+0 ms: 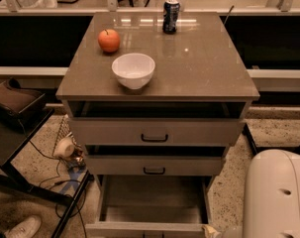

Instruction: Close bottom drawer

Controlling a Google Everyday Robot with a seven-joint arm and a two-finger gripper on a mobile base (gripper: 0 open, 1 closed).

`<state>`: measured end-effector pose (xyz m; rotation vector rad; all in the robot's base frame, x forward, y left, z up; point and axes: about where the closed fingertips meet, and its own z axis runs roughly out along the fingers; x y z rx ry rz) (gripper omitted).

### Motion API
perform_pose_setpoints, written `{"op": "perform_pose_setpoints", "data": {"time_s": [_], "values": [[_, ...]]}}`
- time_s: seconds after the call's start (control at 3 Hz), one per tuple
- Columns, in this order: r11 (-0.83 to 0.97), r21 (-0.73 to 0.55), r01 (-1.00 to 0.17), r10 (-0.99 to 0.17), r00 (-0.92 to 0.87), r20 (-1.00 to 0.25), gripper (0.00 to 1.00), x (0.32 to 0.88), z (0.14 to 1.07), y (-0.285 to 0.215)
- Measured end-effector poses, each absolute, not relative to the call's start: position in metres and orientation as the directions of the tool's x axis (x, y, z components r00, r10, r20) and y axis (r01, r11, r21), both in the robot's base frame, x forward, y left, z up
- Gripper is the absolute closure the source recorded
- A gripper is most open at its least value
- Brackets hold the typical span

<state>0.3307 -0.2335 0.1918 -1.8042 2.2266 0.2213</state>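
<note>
— Speckled floor [30, 202] under a grey-beige table [199, 68] with three drawers. What sits on top?
— An orange apple [109, 40] at the back left, a white bowl [133, 70] nearer the front edge, and a dark can [171, 16] upright at the back.
— And the bottom drawer [139, 229]?
— It stands far out, well past the two above, with its front at the lower edge of the view. The top drawer [154, 132] and middle drawer [154, 165] stand slightly out.
— The pincer [209, 230]?
— Only a sliver shows, just beside that drawer's right front corner, next to the robot's white body [278, 197]. Spread or closed, gripping anything or not, I cannot tell.
</note>
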Motion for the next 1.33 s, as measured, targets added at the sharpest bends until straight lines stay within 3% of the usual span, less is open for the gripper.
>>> {"op": "perform_pose_setpoints", "data": {"time_s": [0.33,1.0,1.33], "values": [[0.214,-0.049,-0.976,-0.935,-0.19,-0.299,1.0,0.331,0.193,-0.234],[0.214,-0.048,-0.976,-0.935,-0.19,-0.3,0.6,0.331,0.194,-0.233],[0.202,-0.074,-0.977,-0.945,-0.174,-0.275,0.54,0.342,0.214,-0.232]]}}
